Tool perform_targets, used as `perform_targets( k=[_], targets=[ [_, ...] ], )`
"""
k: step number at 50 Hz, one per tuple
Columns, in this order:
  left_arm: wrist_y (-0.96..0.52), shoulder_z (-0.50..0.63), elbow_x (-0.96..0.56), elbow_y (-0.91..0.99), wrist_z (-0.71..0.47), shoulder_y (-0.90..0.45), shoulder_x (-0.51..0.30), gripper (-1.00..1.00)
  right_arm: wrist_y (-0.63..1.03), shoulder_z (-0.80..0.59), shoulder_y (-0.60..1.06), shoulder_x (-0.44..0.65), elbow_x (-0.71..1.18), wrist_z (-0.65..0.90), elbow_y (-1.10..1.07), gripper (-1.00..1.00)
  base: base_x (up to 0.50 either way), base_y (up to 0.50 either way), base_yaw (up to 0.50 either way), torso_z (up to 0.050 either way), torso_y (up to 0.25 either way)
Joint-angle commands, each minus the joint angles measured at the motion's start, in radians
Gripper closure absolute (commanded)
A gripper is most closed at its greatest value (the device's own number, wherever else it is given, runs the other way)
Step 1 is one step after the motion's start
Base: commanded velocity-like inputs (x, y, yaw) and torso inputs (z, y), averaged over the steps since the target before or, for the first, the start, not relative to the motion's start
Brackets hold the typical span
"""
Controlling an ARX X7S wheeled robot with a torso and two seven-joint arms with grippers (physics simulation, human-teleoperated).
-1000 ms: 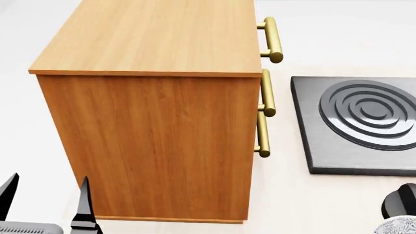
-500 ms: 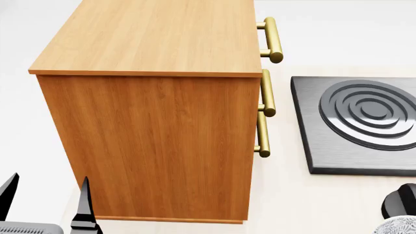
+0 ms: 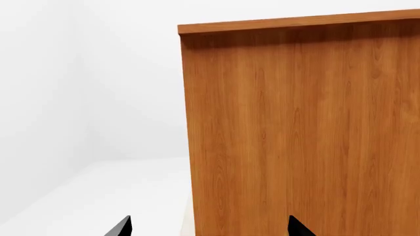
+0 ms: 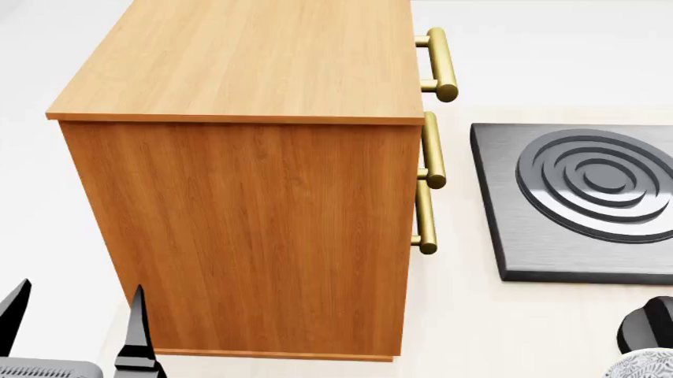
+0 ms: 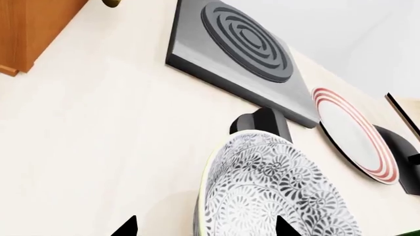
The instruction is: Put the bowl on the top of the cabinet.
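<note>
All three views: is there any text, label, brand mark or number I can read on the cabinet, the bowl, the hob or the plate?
None: no view shows any writing.
cabinet: plain wood grain and brass handles.
bowl: leaf pattern only.
hob plate: concentric rings, no markings.
plate: red rings, no lettering.

The cabinet (image 4: 247, 157) fills most of the head view, its flat top bare and brass bar handles (image 4: 431, 150) projecting from its right-facing front. It stands on a pale tabletop (image 4: 462, 323). Beside it lies a dark grey square burner plate (image 4: 573, 201) with concentric rings. The left gripper (image 4: 74, 331) shows two black fingers (image 4: 137, 331) spread apart at the lower left. A sliver of the bowl (image 4: 644, 366) peeks in at the lower right corner, beside a black knob (image 4: 647, 323).
</note>
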Motion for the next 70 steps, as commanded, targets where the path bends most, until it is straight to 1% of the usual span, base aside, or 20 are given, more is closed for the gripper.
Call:
perform_targets(
  k=[1,27,70],
  targets=[
    [-0.005,0.003,0.000,0.008,-0.005,-0.001,-0.004,-1.00,-0.008,-0.001,-0.002,0.000,0.002,0.001,0.006,-1.00,0.00,0.00,0.00,0.000,0.000],
    [-0.003,0.013,-0.001,-0.001,-0.013,-0.005,-0.009,-1.00,-0.048,-0.018,-0.002,0.000,-0.007,-0.001,0.051,-1.00,0.00,0.00,0.00,0.000,0.000],
    [0.017,0.025,-0.007,-0.023,-0.021,-0.005,-0.014,-1.00,-0.064,-0.009,-0.010,0.002,0.002,0.003,0.059,-1.00,0.00,0.00,0.00,0.000,0.000]
  ],
)
